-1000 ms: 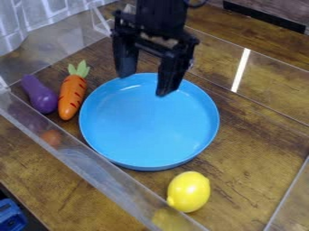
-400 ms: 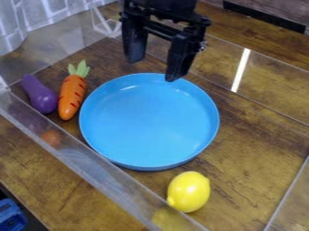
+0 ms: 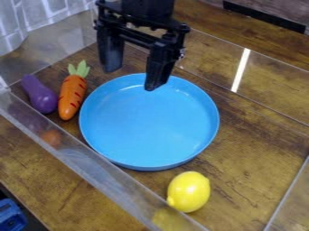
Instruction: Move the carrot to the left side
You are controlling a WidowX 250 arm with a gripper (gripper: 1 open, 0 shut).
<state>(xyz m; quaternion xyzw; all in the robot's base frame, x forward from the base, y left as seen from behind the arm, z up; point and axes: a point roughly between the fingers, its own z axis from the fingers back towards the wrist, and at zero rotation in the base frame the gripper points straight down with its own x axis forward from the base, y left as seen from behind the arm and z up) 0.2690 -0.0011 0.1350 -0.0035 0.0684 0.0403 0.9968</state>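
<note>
The small orange carrot [image 3: 71,94] with a green leafy top lies on the wooden table, just left of the blue plate [image 3: 151,122] and right of a purple eggplant [image 3: 39,94]. My black gripper [image 3: 133,63] hangs above the plate's far left rim, to the upper right of the carrot and apart from it. Its two fingers stand wide open with nothing between them.
A yellow lemon [image 3: 189,191] sits in front of the plate near the front edge. Clear plastic walls [image 3: 85,171] enclose the work area at the left, front and back.
My gripper has shifted left across the plate's far rim, toward the carrot's side, still open. Carrot, eggplant, plate and lemon have not moved.
</note>
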